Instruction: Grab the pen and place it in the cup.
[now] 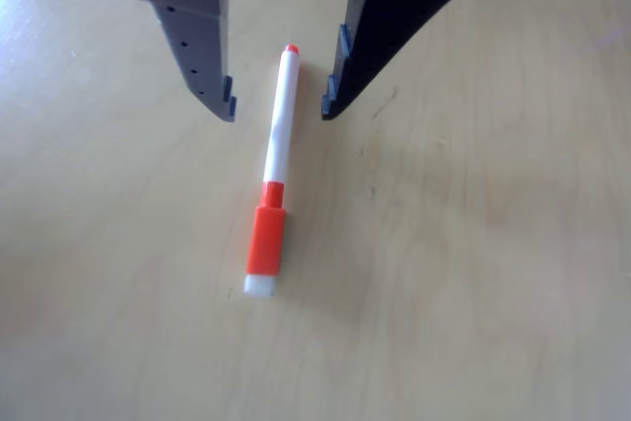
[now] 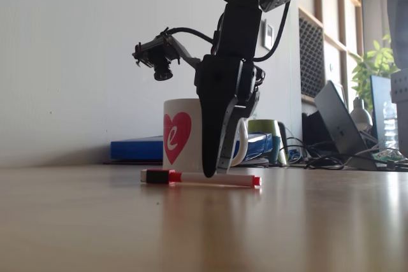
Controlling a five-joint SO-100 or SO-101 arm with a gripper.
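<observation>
The gripper [image 1: 279, 108] hangs partly open, holding nothing — its fingertips straddle the white barrel of the pen [image 1: 273, 171], which lies flat on the table [image 1: 473, 273]. In the fixed view the cup [image 2: 181, 135] stands just beyond.

Only one readable mark: a white lowercase "e" inside the red heart on the side of the white mug [image 2: 182, 137], in the fixed view. The heart sits on the mug's left half, facing that camera. No print legible on the pen [image 1: 273, 179] barrel or cap in the other view. No lettering I can make out on my own fingers [image 1: 212, 66] or on the blue stack [image 2: 135, 149] just left of the mug. Items further right of the mug are too small and blurred to read.
</observation>
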